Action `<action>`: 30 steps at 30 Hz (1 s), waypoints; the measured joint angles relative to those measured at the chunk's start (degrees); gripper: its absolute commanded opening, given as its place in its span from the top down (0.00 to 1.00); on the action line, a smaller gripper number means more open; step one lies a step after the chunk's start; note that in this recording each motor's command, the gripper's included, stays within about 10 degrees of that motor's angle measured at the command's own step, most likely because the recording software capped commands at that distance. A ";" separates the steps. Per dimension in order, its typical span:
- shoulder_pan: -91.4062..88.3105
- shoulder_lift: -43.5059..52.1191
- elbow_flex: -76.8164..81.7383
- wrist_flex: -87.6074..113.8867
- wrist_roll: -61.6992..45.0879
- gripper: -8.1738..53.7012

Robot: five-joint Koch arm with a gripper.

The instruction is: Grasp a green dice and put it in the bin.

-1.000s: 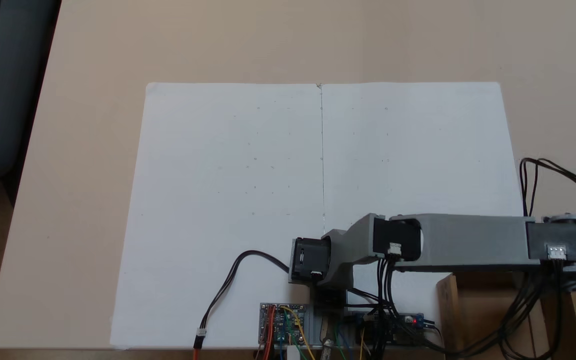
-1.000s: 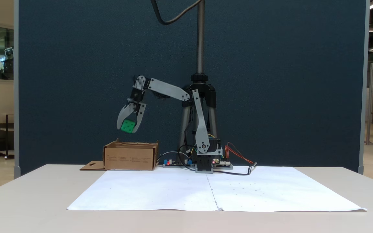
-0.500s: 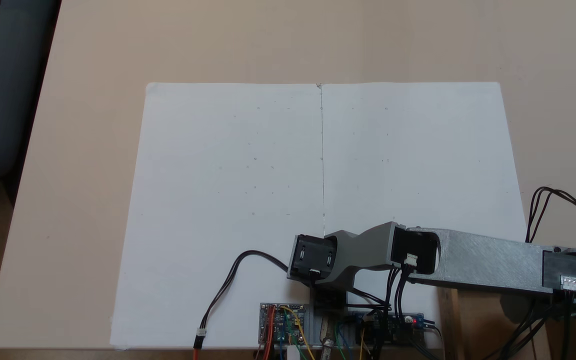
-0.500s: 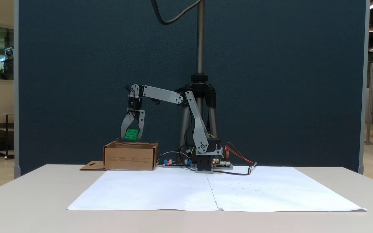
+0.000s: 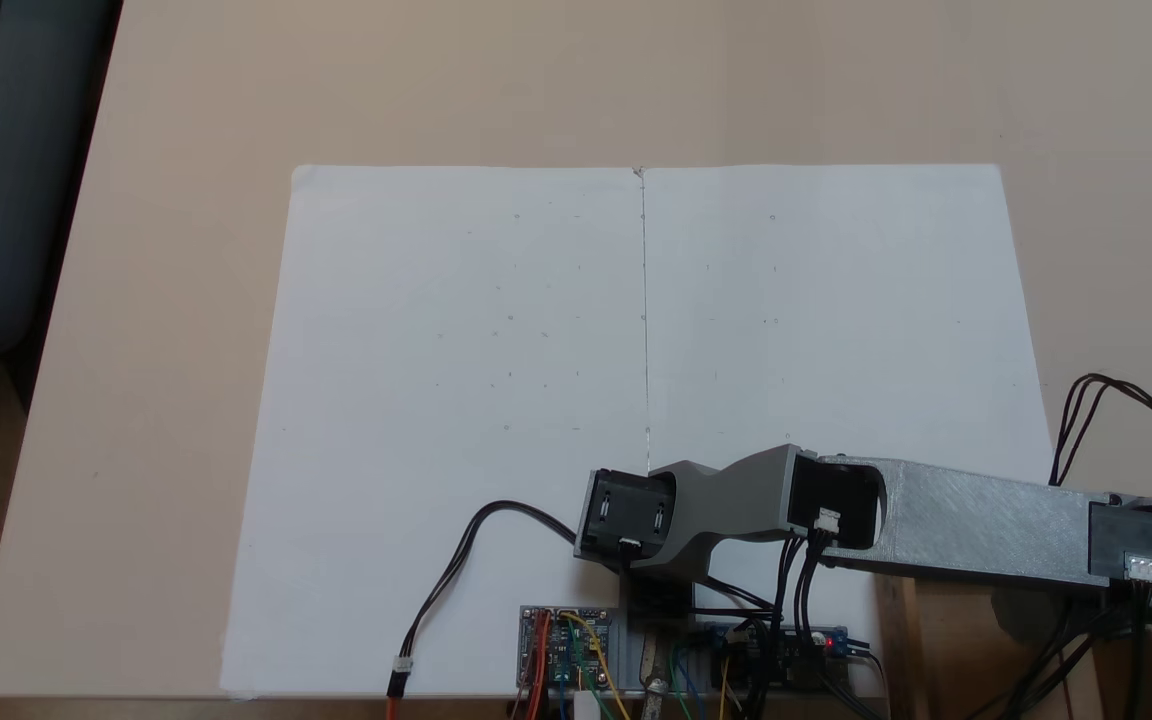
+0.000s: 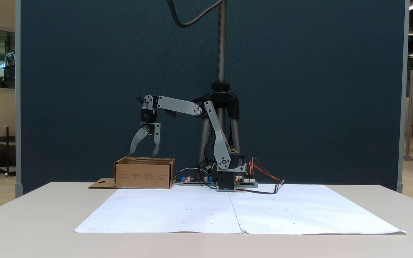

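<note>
One bin (image 6: 145, 173) stands directly under the gripper (image 6: 143, 155), a shallow brown cardboard box whose open top lies just below the two fingertips, with its flap (image 6: 102, 184) lying flat on the table (image 6: 31, 222) on the side away from the arm's base in that fixed view. No green dice can be seen between the jaws, which stand spread apart and hold nothing; it is most likely inside the bin, straight down from the gripper and hidden behind the near wall, though that cannot be confirmed. Looking down in a fixed view, the single arm (image 5: 976, 520) reaches out over the bin (image 5: 901, 640), which sits at the frame's lower right corner, mostly covered by the forearm and cables. The move ahead seems to turn on that vertical line: tips pointing down at the opening, bin beneath, so the arm has only to lift straight up and clear the rim. By count: one arm, one gripper, one bin, two sheets of white paper (image 5: 466, 350) laid edge to edge, and one tripod (image 6: 222, 96) behind the base.
</note>
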 measured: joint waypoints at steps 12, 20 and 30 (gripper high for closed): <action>-11.78 5.36 -0.09 8.61 18.11 0.20; -25.84 13.54 -0.62 8.61 18.19 0.20; -57.83 18.11 -7.12 8.44 24.79 0.14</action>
